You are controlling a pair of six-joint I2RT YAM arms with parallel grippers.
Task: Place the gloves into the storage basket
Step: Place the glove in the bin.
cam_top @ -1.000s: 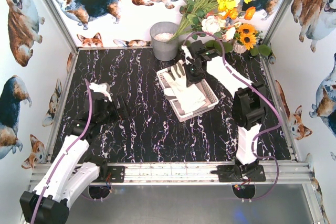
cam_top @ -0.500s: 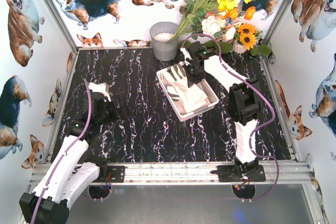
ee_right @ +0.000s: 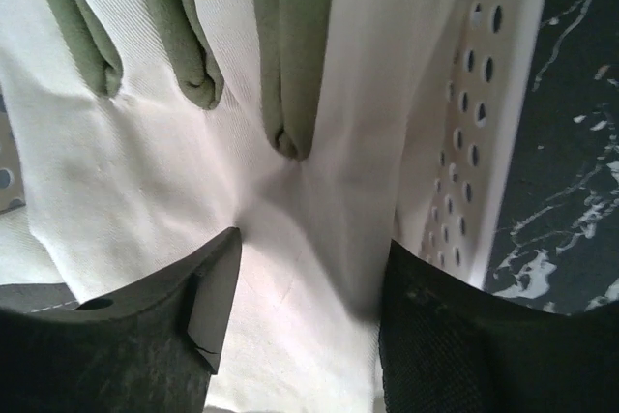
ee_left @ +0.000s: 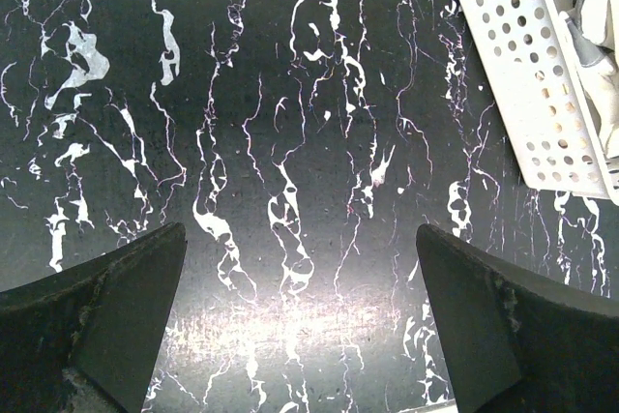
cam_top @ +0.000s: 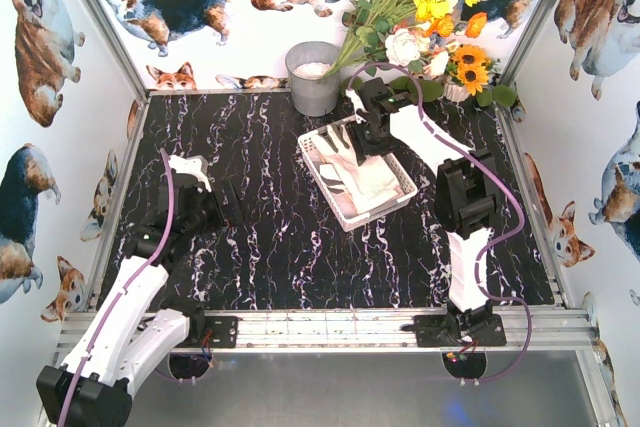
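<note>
Right gripper (cam_top: pixel 372 133) (ee_right: pixel 309 273) hangs low over far end of basket (cam_top: pixel 322 183), jaws parted, flat glove cloth showing between them, not pinched. Left gripper (cam_top: pixel 228 205) (ee_left: pixel 300 258) is spread wide over bare table (cam_top: pixel 260 147), nothing between its jaws. Table is black marble-look with white veins, matte with a soft glare in left wrist view. Walls (cam_top: pixel 40 47) are white with corgi prints on three sides; aluminium rail (cam_top: pixel 320 327) runs along near edge with both arm bases on it. Grey bucket (cam_top: pixel 313 77) stands at back, flowers (cam_top: pixel 420 7) just right of it, yellow, orange and white. Right arm reaches far forward, wrist bent down over basket. Left arm is folded low at left, gripper pointing toward centre, well apart from basket. Gloves (cam_top: pixel 355 175) (ee_right: pixel 145 142) lie piled inside basket, white woven fabric with grey-green finger patches, one pressed against the wall. Basket is white plastic, rectangular, round holes in rows along its walls (ee_left: pixel 532 74) (ee_right: pixel 474 123), set at an angle at centre right.
</note>
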